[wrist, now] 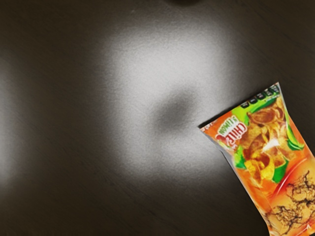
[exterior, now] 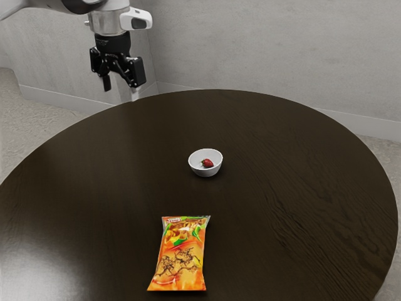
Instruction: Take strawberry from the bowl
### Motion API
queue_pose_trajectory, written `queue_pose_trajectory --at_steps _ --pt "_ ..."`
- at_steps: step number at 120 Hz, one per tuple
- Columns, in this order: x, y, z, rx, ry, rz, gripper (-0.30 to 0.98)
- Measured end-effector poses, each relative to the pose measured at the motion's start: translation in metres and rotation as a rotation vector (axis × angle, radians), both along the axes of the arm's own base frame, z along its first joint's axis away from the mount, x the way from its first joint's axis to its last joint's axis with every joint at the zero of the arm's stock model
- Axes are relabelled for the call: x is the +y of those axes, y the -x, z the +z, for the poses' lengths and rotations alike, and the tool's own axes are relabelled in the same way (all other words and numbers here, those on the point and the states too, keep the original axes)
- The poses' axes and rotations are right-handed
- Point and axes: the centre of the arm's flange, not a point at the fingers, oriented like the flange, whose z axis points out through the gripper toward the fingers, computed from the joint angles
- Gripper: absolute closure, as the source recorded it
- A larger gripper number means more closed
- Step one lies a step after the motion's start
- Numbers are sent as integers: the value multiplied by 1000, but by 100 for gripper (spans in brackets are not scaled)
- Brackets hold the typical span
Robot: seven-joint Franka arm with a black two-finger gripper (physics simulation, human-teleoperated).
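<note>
- Holding gripper [exterior: 120,88] high, over at the exterior view's upper left, pointing down, well apart from the bowl [exterior: 205,172].
- Keeping fingers [exterior: 107,83] spread wide with a clear gap between them, gripping nothing.
- Seeing strawberry [exterior: 208,163] lying inside the white bowl, down on its floor, slightly toward the exterior view's right of centre; reading as red, small against the bowl.
- Seeing that bowl standing upright on the round dark wood table [exterior: 282,188], around mid-table in the exterior view.
- Spotting chip bag [exterior: 182,257] lying flat on the same table, printed face up, nearer the exterior camera than the bowl and apart from it; showing orange with green patches and pictured chips.
- Looking down at the tabletop from the wrist camera; getting the bag's printed end with "CHILE" lettering, cut off by the picture's edge.
- Picking up bright glare on the wood beside the bag, plus a soft dark smudge inside the glare; not telling whether that's shadow or reflection.
- Seeing grey wall [exterior: 263,56] beyond the table in the exterior view.
</note>
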Motion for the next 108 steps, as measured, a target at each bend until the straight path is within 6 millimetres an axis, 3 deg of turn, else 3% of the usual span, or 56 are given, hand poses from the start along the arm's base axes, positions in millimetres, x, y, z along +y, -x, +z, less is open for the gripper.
queue_pose_trajectory --at_steps 32,36,44,48,52,66,77,87,98,108 --pt "4 0 3 -6 16 -2 0" --pt "-13 0 12 -35 14 -53 0" --pt "-79 -5 15 -97 2 -239 0" --pt "-99 -13 3 -104 -6 -313 0" --pt "-101 -30 -24 -84 -12 -357 0" --pt "-64 -93 -137 -16 -9 -443 2" --pt "-46 -118 -190 -15 4 -510 5" --pt "-50 -132 -220 -36 17 -583 7" --pt "-68 -137 -225 -69 11 -678 13" --pt "-71 -141 -234 -81 0 -749 22"
